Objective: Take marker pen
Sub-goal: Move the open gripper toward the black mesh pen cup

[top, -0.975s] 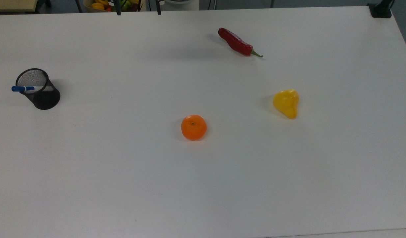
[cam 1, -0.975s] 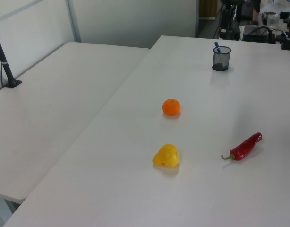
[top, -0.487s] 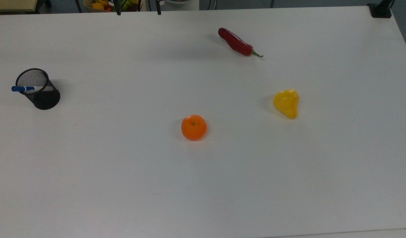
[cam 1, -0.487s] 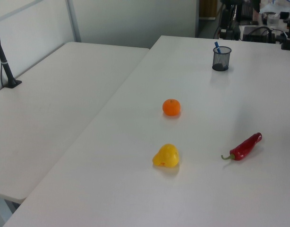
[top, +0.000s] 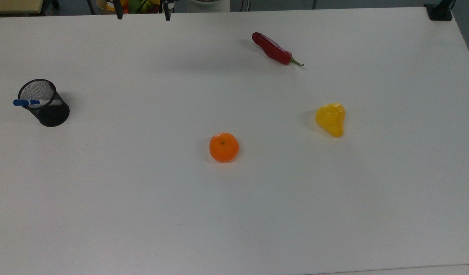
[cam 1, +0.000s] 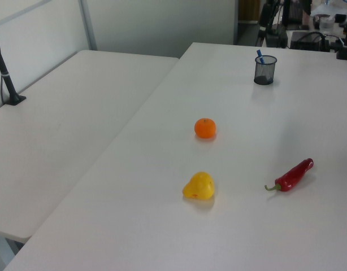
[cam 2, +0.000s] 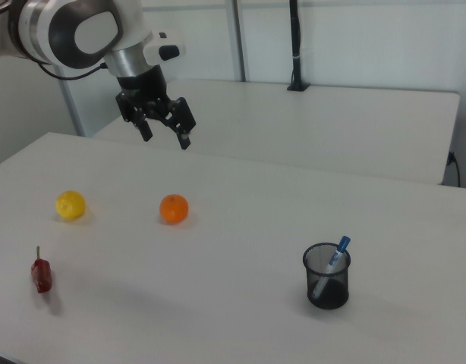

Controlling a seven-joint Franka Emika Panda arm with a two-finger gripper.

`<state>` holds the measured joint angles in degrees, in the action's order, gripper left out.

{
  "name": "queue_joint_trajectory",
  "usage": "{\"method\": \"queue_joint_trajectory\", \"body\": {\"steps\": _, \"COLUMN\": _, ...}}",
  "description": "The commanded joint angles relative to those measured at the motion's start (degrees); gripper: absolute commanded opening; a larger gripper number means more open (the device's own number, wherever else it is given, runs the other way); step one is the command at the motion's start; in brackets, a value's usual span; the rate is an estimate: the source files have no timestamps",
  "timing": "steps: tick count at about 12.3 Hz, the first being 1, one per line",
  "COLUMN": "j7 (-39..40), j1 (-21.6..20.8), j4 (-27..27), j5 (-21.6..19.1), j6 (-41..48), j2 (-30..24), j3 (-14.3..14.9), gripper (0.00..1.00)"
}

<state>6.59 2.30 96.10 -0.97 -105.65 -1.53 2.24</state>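
The marker pen (top: 26, 102) stands tilted in a black mesh cup (top: 51, 112) at the top view's left, its blue cap sticking out over the rim. The left view shows the marker pen (cam 1: 259, 55) in the mesh cup (cam 1: 264, 70) at the far end of the table. In the right view the marker pen (cam 2: 341, 246) leans in the mesh cup (cam 2: 326, 284) at the front right. My gripper (cam 2: 166, 138) hangs open and empty high above the table, well left of the cup there. At the top view's upper edge, the gripper (top: 142, 15) fingers show spread apart.
An orange (top: 223, 147) lies mid-table, a yellow pear-shaped fruit (top: 331, 118) to its right and a red chilli (top: 274, 49) near the far edge in the top view. A second white table (cam 1: 60, 130) adjoins in the left view.
The gripper fingers at the top view's upper edge have shifted to the left, toward the cup's side. Nothing on the table has moved.
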Motion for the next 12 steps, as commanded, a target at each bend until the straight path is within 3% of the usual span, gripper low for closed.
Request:
{"method": "queue_joint_trajectory", "body": {"steps": 1, "j7": -0.35, "j1": 0.16, "j4": 0.32, "j5": 3.42, "j6": -7.36, "j2": 0.12, "j3": 3.72, "gripper": 1.0}}
{"method": "queue_joint_trajectory", "body": {"steps": 5, "j7": -7.11, "j1": 1.82, "j4": 0.41, "j5": 4.48, "j6": -16.5, "j2": 2.84, "j3": 8.82, "gripper": 0.99}}
{"method": "queue_joint_trajectory", "body": {"steps": 7, "j7": -9.31, "j1": 2.0, "j4": 0.93, "j5": 7.02, "j6": -20.72, "j2": 4.86, "j3": 11.98, "gripper": 0.94}}
{"method": "queue_joint_trajectory", "body": {"steps": 12, "j7": -10.54, "j1": 2.88, "j4": 2.34, "j5": 7.39, "j6": -26.79, "j2": 8.55, "j3": 16.03, "gripper": 0.89}}
